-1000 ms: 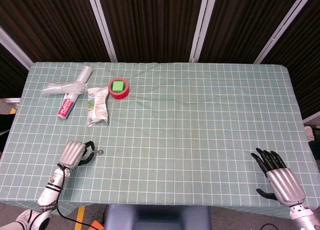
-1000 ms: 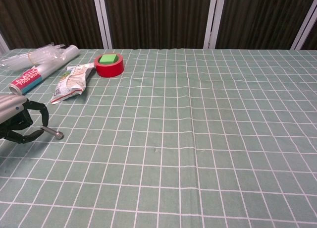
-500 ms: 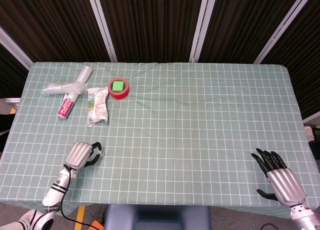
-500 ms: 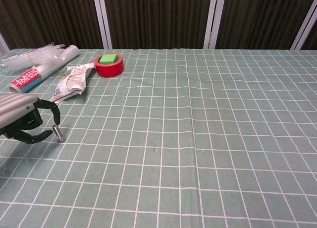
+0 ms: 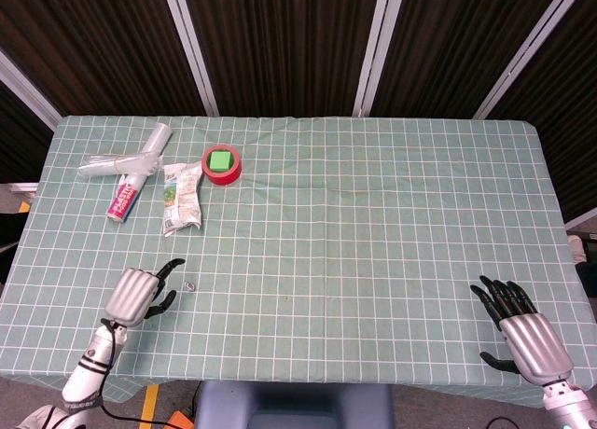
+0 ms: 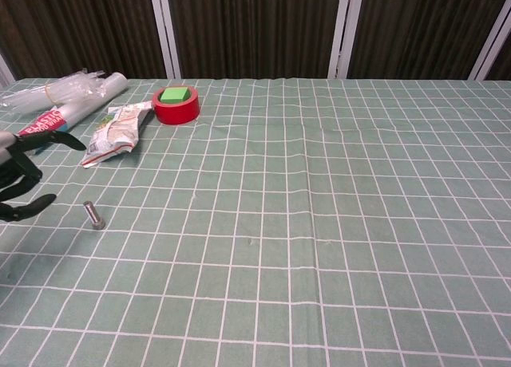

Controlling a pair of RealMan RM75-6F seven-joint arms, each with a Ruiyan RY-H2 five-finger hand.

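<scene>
A small metal cylinder [image 5: 189, 285] [image 6: 94, 215] stands loose on the green checked tablecloth near the front left. My left hand [image 5: 138, 293] [image 6: 20, 175] is just to its left, fingers spread apart and holding nothing. My right hand [image 5: 522, 331] is held above the front right corner of the table with fingers spread, nothing in it; the chest view does not show it.
At the back left lie a red tape roll with a green block in it [image 5: 222, 163] [image 6: 176, 103], a crumpled snack packet [image 5: 180, 198] [image 6: 113, 133], a tube with a red label [image 5: 122, 198] [image 6: 49, 124] and clear plastic wrap [image 5: 126, 155]. The tablecloth [image 5: 373, 224] covers the whole table.
My left hand let go of the small metal cylinder, spread its fingers and drew back to the left. The cylinder now stands on the cloth. The right hand stayed put.
</scene>
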